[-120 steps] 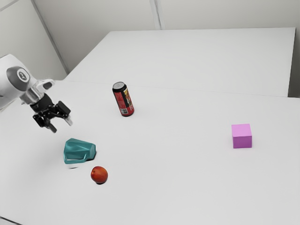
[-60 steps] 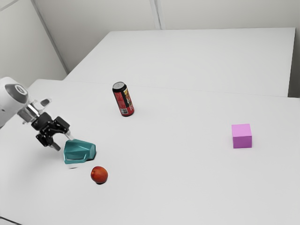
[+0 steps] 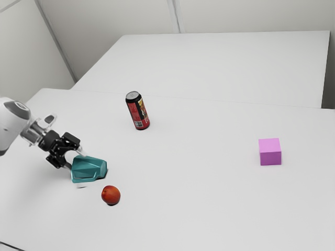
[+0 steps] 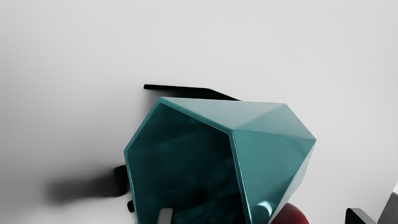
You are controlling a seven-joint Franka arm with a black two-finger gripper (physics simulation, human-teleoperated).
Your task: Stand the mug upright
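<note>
So, going from the exterior view's left: the gripper (image 3: pixel 75 160) is down at the mug's open end, fingers spread wide and not clamped on anything. In the wrist view one fingertip (image 4: pixel 165 216) overlaps the mouth, the other is off past the mug's side with a gap. The teal mug (image 3: pixel 89 169) is on its side on the table, mouth facing the gripper. Next comes the reddish fruit (image 3: pixel 111 194) near its base, then the can (image 3: pixel 137 111) farther back, then the pink cube (image 3: pixel 270 152) way over.

Progress-wise, I'd say the gripper's in reach, but the mug isn't upright, so getting a grip, tipping it up and letting go all look left to do.

Compared with a second ago, the gripper is lower and right by the mug instead of hovering clear of it. Mug, fruit, can and cube haven't budged.
</note>
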